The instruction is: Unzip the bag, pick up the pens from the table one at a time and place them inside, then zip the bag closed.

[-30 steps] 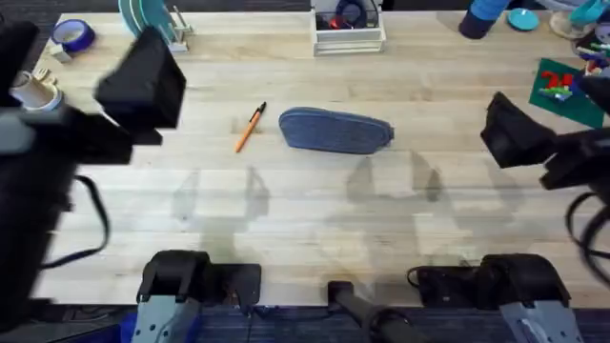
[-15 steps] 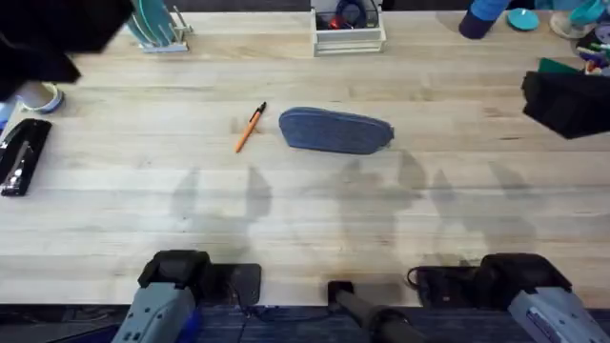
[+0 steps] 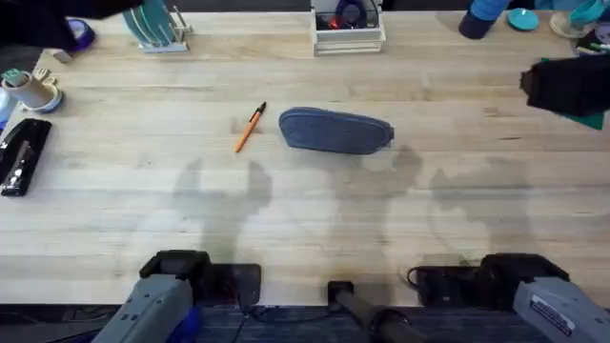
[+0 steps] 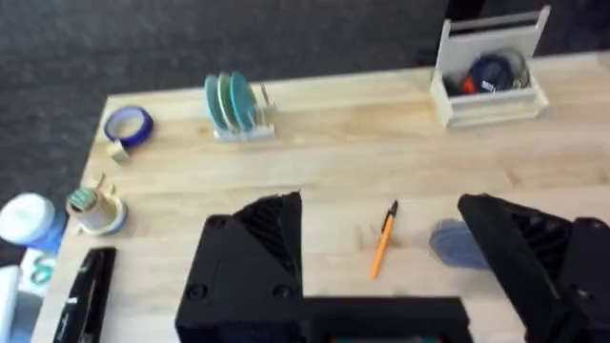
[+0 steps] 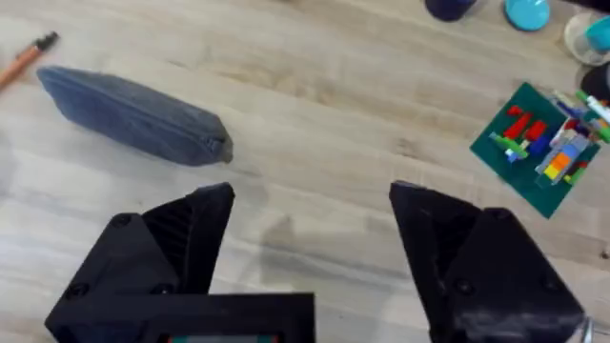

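— Where do things lie, and what worries you?

— The bag point(image 3: 335, 131) lies flat on the worktop point(image 3: 305, 219), a little above the middle of the overhead frame, its long side running left to right. One of the pens point(image 3: 250, 127) lies just beside its left end, tilted, dark tip toward the upper right, not touching it. My left tool point(image 4: 381, 248) hangs released, fingers well apart, and in its own camera the pen shows in the gap between them. My right tool point(image 5: 310, 243) is released too, spread wide and empty, with the bag at the upper left of its frame.

— So what could go wrong?

— First, the zipper. I cannot make out the pull from here (the bag's top looks like one smooth fold), so I might close on bare fabric and drag the whole bag instead of opening it. I judge one tool has to pin an end while the other pulls.

— And the pen?

— It is thin and lies flat on the wood. If I come down off its line, the fingers could nudge it and roll it against the bag. A stapler point(image 3: 21, 155) and tape point(image 4: 127, 126) at the left edge are well apart, so I doubt they interfere.
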{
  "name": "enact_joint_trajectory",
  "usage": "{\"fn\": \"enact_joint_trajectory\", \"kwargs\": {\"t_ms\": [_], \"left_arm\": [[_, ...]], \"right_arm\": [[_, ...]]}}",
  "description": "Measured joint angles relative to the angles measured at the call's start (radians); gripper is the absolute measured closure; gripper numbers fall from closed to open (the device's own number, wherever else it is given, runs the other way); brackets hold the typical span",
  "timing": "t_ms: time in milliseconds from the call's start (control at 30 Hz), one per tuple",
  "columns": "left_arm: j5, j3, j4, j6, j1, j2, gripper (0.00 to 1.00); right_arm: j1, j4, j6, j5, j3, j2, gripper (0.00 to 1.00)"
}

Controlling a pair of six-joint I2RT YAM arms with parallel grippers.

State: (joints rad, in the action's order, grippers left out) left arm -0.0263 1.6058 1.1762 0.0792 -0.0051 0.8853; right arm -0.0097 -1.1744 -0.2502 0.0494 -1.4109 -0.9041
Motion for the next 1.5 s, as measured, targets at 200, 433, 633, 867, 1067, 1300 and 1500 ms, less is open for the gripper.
{"fn": "enact_joint_trajectory", "kwargs": {"t_ms": [200,433,633,867,1067,1300,1500], "left_arm": [[0.027,0.015,0.041,0.0,0.0,0.067,0.008],[0.033,0.015,0.077,0.0,0.0,0.096,0.008],[0.036,0.015,0.128,0.015,0.0,0.095,0.008],[0.095,0.015,0.179,0.232,0.0,0.104,0.008],[0.209,0.016,0.181,0.443,0.0,0.177,0.008],[0.309,0.016,0.204,0.64,0.0,0.307,0.008],[0.334,0.016,0.197,0.717,0.0,0.389,0.007]], "right_arm": [[0.0,-0.006,-0.017,0.0,0.0,-0.048,0.006],[0.0,-0.006,-0.02,0.0,0.0,-0.052,0.005],[0.0,-0.006,-0.02,0.0,0.0,-0.052,0.005],[0.0,-0.006,-0.02,0.0,0.0,-0.052,0.005],[0.0,-0.007,-0.02,0.0,0.0,-0.052,0.005],[0.0,-0.008,-0.02,0.0,0.0,-0.052,0.005],[0.0,-0.008,-0.02,0.0,0.0,-0.052,0.005]]}}
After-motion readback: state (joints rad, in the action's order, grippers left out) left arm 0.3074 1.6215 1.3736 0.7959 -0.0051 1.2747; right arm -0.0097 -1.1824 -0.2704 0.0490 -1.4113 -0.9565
